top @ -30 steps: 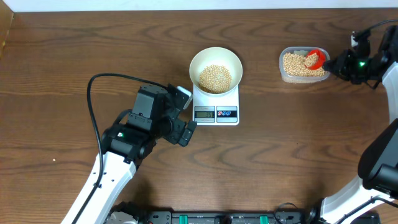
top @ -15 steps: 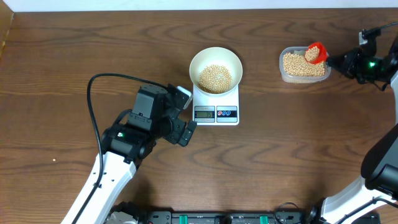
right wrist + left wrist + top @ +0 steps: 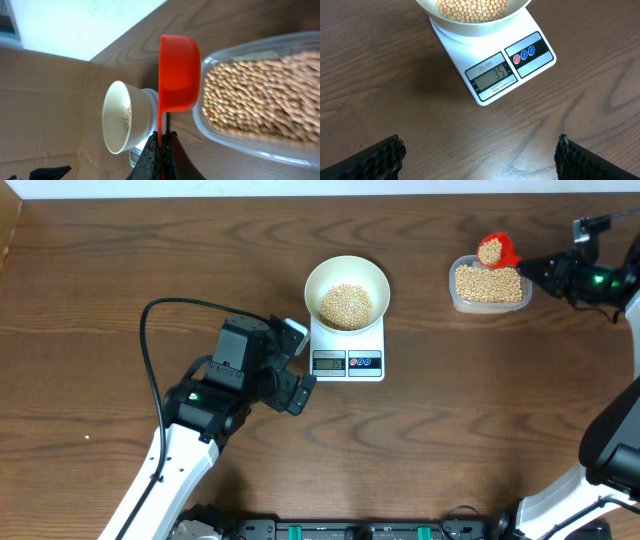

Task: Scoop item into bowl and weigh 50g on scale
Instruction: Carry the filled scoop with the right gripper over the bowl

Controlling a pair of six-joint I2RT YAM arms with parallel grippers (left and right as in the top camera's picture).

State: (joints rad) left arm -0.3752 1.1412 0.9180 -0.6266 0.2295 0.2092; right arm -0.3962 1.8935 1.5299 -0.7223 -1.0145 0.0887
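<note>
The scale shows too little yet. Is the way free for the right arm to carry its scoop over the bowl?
Probably yes: only bare table lies between the scoop and the bowl; the left fingers stand open beside the scale.

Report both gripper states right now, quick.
Left gripper: open, holding nothing.
Right gripper: closed on the handle of the red scoop, which is loaded with beans.

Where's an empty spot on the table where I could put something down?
Bare table left of the bowl, a strip between the scale and the bean tub, and the near right in front of the tub. Crowded: the open left gripper beside the scale, the red scoop over the tub's edge.
</note>
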